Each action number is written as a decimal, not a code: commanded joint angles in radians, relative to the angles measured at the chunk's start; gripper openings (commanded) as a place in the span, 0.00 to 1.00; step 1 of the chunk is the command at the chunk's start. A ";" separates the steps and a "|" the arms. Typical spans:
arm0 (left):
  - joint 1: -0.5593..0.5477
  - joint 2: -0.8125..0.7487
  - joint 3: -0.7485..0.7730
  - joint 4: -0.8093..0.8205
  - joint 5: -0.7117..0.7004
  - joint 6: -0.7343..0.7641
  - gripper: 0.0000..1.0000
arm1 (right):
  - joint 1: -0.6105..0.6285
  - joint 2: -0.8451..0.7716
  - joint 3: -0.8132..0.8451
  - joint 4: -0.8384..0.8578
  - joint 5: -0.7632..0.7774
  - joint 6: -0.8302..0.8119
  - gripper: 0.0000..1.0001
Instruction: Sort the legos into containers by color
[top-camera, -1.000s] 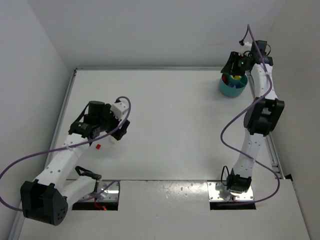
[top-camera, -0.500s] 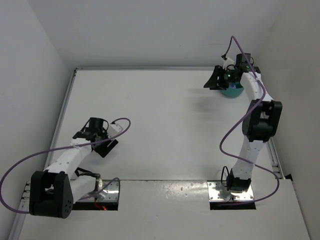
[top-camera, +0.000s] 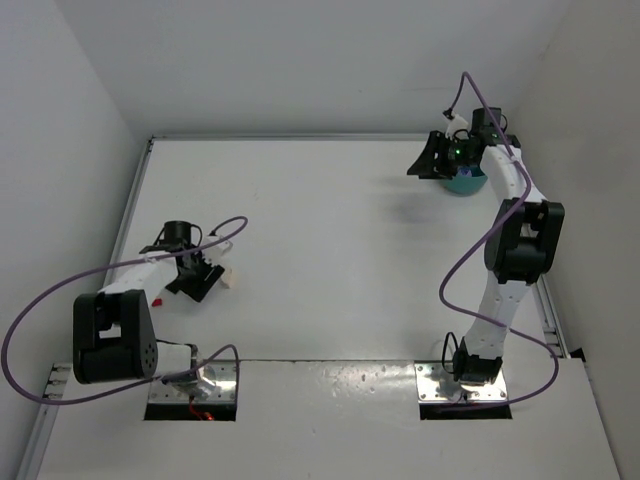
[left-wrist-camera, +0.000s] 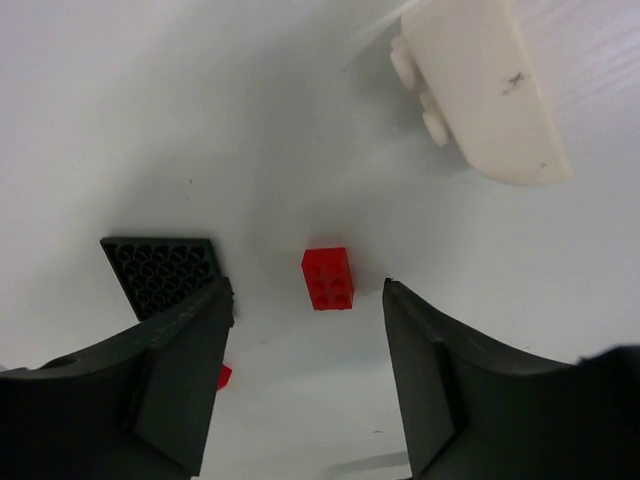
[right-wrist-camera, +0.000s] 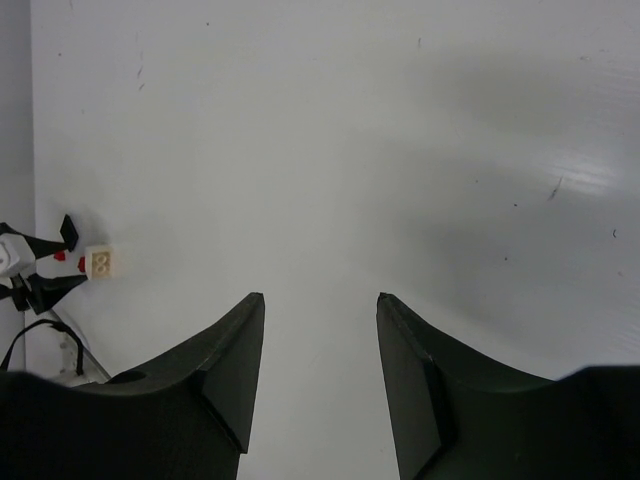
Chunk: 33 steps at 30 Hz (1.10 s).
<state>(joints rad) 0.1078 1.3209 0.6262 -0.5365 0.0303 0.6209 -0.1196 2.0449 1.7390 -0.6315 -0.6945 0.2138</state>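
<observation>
A red lego (left-wrist-camera: 328, 278) lies flat on the table just ahead of my left gripper (left-wrist-camera: 308, 290), on the line between its fingertips. The jaws are open and touch nothing. A cream-white lego (left-wrist-camera: 480, 85) lies beyond it to the right, and a sliver of another red lego (left-wrist-camera: 224, 376) shows beside the left finger. From above, the left gripper (top-camera: 192, 278) is low at the table's left side, next to the cream lego (top-camera: 228, 280). My right gripper (top-camera: 428, 160) hangs open and empty just left of the teal container (top-camera: 468, 183), which the arm partly hides.
A small black studded plate (left-wrist-camera: 160, 275) lies left of the red lego, by the left finger. The right wrist view looks across bare table toward the distant cream lego (right-wrist-camera: 99, 263). White walls close in the table on the left, back and right.
My left arm has folded back to the left and dropped low over the red lego, its jaws narrowing. My right gripper moved left off the container, then held still.
</observation>
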 joint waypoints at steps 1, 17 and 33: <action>0.013 0.005 0.036 0.000 0.091 0.002 0.66 | 0.008 -0.042 -0.004 0.027 -0.028 0.004 0.49; 0.042 0.066 0.017 0.009 0.117 -0.007 0.46 | 0.008 -0.042 0.005 0.027 -0.028 0.004 0.49; 0.113 0.066 -0.054 0.010 0.137 0.020 0.44 | 0.017 -0.042 0.005 0.027 -0.037 0.013 0.48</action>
<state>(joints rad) 0.2043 1.3663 0.6231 -0.5171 0.1852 0.6174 -0.1085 2.0449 1.7355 -0.6292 -0.7097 0.2214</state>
